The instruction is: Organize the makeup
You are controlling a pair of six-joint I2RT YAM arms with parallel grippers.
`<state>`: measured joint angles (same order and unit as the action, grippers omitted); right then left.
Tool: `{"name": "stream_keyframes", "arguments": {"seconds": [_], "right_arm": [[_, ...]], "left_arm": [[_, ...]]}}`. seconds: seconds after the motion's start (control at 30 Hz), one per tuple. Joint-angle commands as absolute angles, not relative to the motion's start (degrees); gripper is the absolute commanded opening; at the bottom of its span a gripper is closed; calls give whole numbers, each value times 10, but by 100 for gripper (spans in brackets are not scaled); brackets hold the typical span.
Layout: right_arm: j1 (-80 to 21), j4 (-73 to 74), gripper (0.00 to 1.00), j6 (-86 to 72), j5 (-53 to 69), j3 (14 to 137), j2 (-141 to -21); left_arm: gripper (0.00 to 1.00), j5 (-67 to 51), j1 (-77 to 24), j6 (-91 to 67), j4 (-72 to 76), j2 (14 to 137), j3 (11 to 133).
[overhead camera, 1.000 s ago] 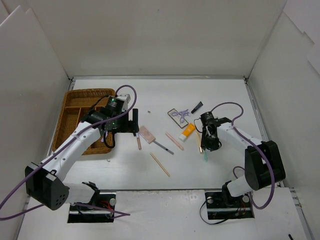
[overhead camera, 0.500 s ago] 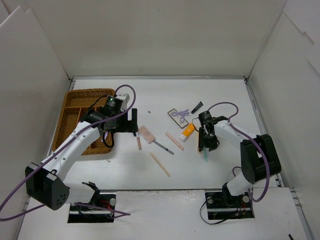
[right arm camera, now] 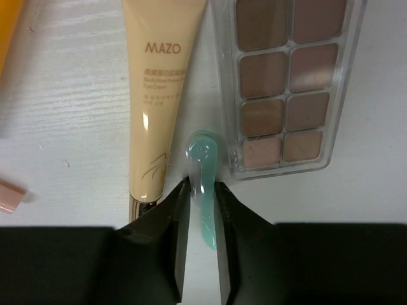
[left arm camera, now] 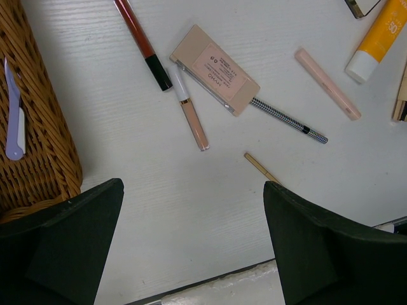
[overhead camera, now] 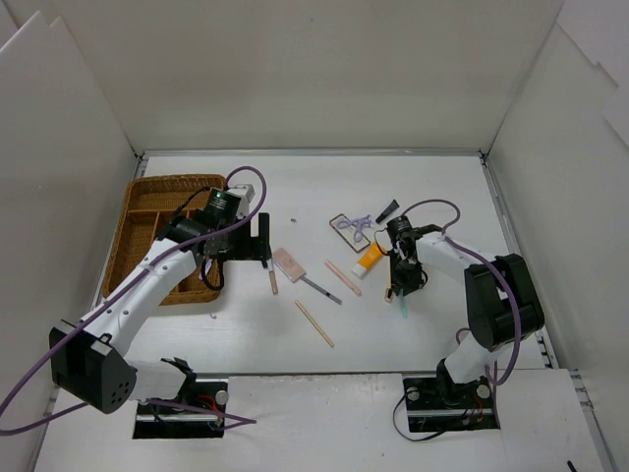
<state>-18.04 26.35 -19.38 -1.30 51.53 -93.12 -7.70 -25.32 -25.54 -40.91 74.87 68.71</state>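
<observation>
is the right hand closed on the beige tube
No, the right hand pinches a teal stick that lies beside the beige tube.

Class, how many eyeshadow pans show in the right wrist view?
8: two columns of four in the palette, right of the beige tube. The top pair is cut by the frame edge, so more may be hidden.

"MAZO" printed on beige tube [right arm camera: 156, 95]; finer print under it too small to read. "50" on orange tube [left arm camera: 380, 30]. Pink compact [left arm camera: 215, 70] has a label, txt not legible.
</observation>
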Motion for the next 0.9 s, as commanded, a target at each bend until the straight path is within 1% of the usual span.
{"name": "stream_keyframes", "arguments": {"seconds": [0.0,0.03,0.07,0.17,0.27,0.4,0.5,0.6,0.87], "right_arm": [[-178,272,15,-178,-14,541,-937],[-176,272,11,-177,-13,543,-938],[-176,272,0,-172,-10,543,-938],[-175,272,0,-162,-4,547,-939],[-185,272,0,-152,12,549,-906],[-215,272,0,-133,26,555,-798],[-246,270,0,-120,52,570,-736],[-274,267,0,-111,76,595,-698],[-335,230,0,-112,117,634,-651]], "left_arm": [[86,-83,-248,-251,-391,732,699],[86,-84,-248,-253,-391,733,700],[86,-88,-248,-253,-389,732,701],[86,-101,-248,-257,-384,730,700],[84,-122,-248,-259,-374,723,700],[82,-155,-248,-266,-354,715,700],[78,-192,-259,-282,-324,710,701],[72,-231,-272,-306,-277,715,708],[57,-311,-333,-380,-187,781,758]]}}
